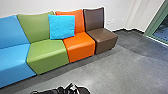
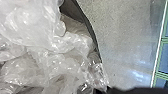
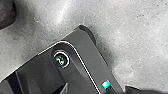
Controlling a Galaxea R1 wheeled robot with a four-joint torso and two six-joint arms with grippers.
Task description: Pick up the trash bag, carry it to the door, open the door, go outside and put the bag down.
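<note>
Clearly, the crumpled, translucent plastic trash bag (image 2: 62,60) is nearest the left arm: it looms large in the left wrist view, its plastic running right up to the black left gripper (image 2: 112,90). Whether the fingers are pinching that plastic, spread or pressed together, I cannot tell, for either hand. The bag bunches loosely, with no clear long axis, and its neck can't be picked out. I'd judge that it hangs from the left arm and that carrying is the step in hand.

Beyond it lies pale grey floor (image 2: 120,32), then a green-framed glass panel (image 2: 162,57). In the head view, a green-framed opening (image 1: 150,27) sits at the upper right, cut off by the edge; I take it for part of the way out, though no handle can be made out. The relation that matters is the bag on the left arm against that opening off to the right of the frame.

Across the left and centre runs a row of seats: light blue (image 1: 15,57), olive green (image 1: 47,55), orange (image 1: 80,47) and a dark brown chair (image 1: 102,37), with a bright blue square cushion (image 1: 62,27) propped between the green and orange ones. A jointed black arm part (image 1: 60,90) pokes in at the bottom edge. By the right gripper (image 3: 142,90), mottled grey floor surrounds the robot's own plate.
</note>
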